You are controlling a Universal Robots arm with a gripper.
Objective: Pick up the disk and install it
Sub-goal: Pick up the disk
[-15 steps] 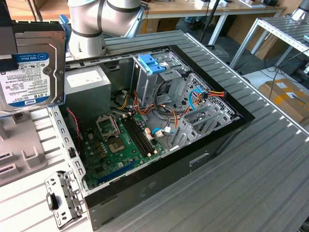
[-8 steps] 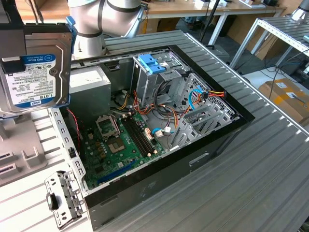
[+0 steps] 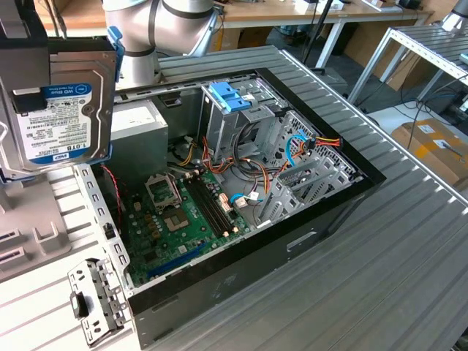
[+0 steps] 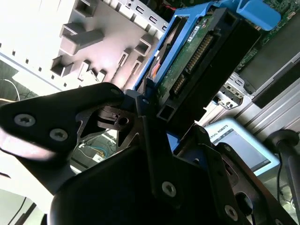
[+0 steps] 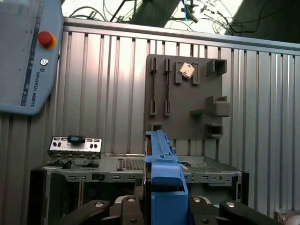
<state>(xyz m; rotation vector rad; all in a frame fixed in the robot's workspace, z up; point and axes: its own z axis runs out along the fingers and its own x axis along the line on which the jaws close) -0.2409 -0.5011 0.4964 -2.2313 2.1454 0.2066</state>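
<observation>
Exterior view: The gripper [image 3: 25,95] is clamped on the disk [image 3: 62,121] and holds it in the air, upright. The disk's white and blue label [image 3: 58,124], printed with text and barcodes, faces the camera. A blue rail [image 3: 115,44] runs along the disk's edge. The open case [image 3: 307,234] lies on the ribbed tabletop [image 3: 395,285], lower than the gripper and toward the exterior view's right. Inside it are the green board [image 3: 183,212], a pale blue bracket [image 3: 230,95] and a grey box [image 3: 139,128] with a white label, which is the part nearest the gripper.

Second wrist view: The gripper [image 4: 161,115] has its jaws closed on one end of the disk [image 4: 206,51]. The disk's connector side and circuit board are exposed. A grey plate [image 4: 98,33] with raised blocks lies beyond the gripper.

First wrist view: The disk [image 5: 161,173] stands edge-on between the fingers [image 5: 126,206]. The grey plate [image 5: 183,93] lies on the tabletop beyond the gripper. A pendant [image 5: 23,56] with a red button and printed lettering lies to one side.
</observation>
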